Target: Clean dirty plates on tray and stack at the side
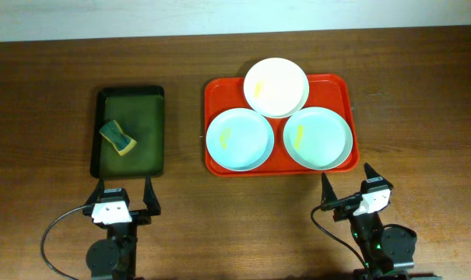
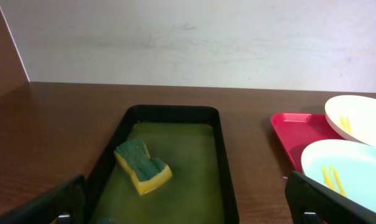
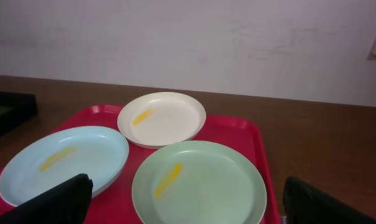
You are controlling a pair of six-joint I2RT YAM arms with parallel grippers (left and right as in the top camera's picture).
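- Three dirty plates fill the red tray at centre right of the overhead view: a white plate at the top, touching two pale ones below it. Each has a yellow smear.
- The sponge lies untouched in the dark green tray at left.
- The left gripper and right gripper sit low in the frame, fingers spread apart and holding nothing.
- The task looks to be at its very start, with no plate wiped or stacked.
- The next move likely calls for the left gripper to reach up to the sponge and grasp it squarely.
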